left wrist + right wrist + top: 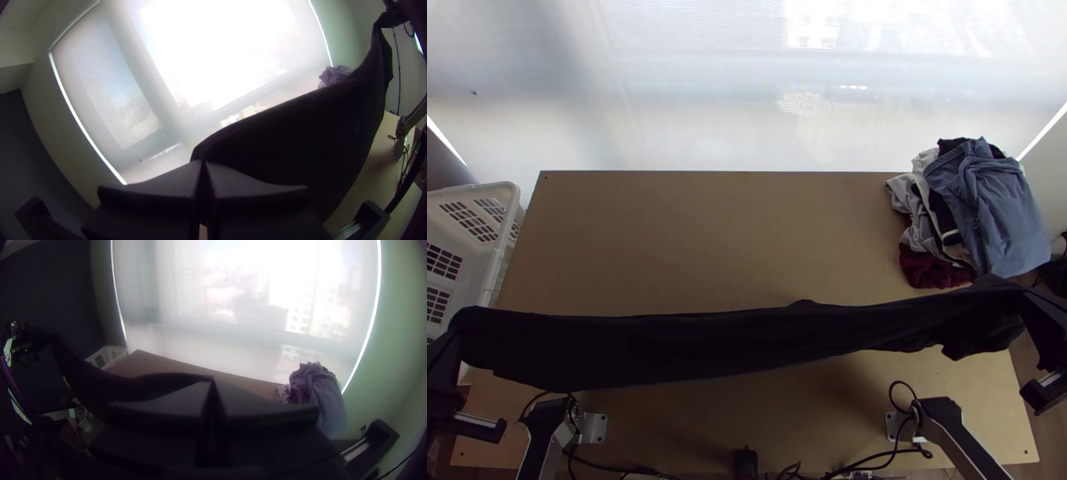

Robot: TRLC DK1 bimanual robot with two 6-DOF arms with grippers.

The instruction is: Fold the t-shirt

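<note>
Daylight glows through a pale blind (bright slits beside it); wooden table below; plain wall alongside.

Steep top view and both wrist views share the window.

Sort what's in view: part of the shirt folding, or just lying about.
Part of the job:
Black shirt, stretched out in the air
Left gripper, holding one end
Right gripper, holding the other

Lying about:
Clothes pile, far right
White basket, at left
</note>
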